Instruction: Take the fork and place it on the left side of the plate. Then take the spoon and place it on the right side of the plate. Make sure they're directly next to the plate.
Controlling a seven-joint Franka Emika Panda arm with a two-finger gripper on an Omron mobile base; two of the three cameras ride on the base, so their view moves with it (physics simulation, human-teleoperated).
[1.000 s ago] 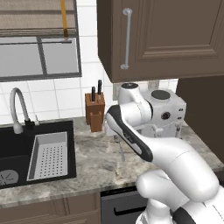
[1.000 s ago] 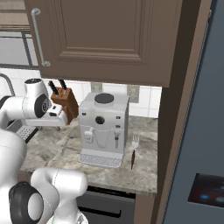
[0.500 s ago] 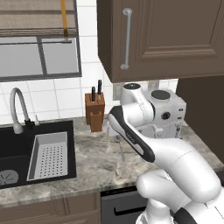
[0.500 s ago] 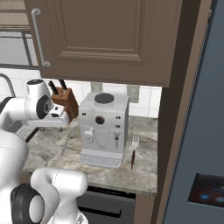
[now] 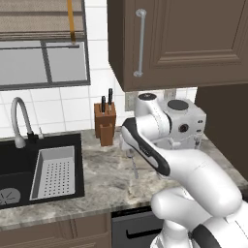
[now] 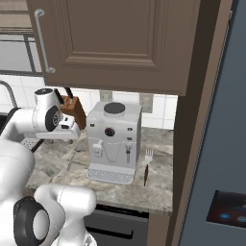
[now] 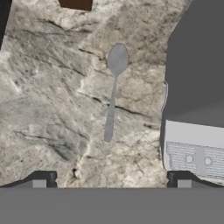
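The grey spoon [image 7: 113,92] lies flat on the marble counter [image 7: 52,100], its bowl pointing toward the knife block; it also shows under my arm as the spoon [image 5: 132,163]. My gripper [image 7: 111,181] hovers above it, open, with the spoon's handle end between and ahead of the two fingertips [image 7: 43,179] and nothing held. The fork [image 6: 147,166], silver tines and dark handle, lies on the counter to the right of the coffee machine [image 6: 113,139]. The plate is out of view.
The coffee machine [image 5: 184,125] stands close on the spoon's right, its drip tray [image 7: 194,155] near my right fingertip. A wooden knife block [image 5: 105,127] sits against the tiled wall. A black sink [image 5: 43,169] with a drainer lies left. Dark cabinets hang overhead.
The hand has drifted slightly to the right above the spoon. The jaws stay wide open; spoon and fork have not moved.
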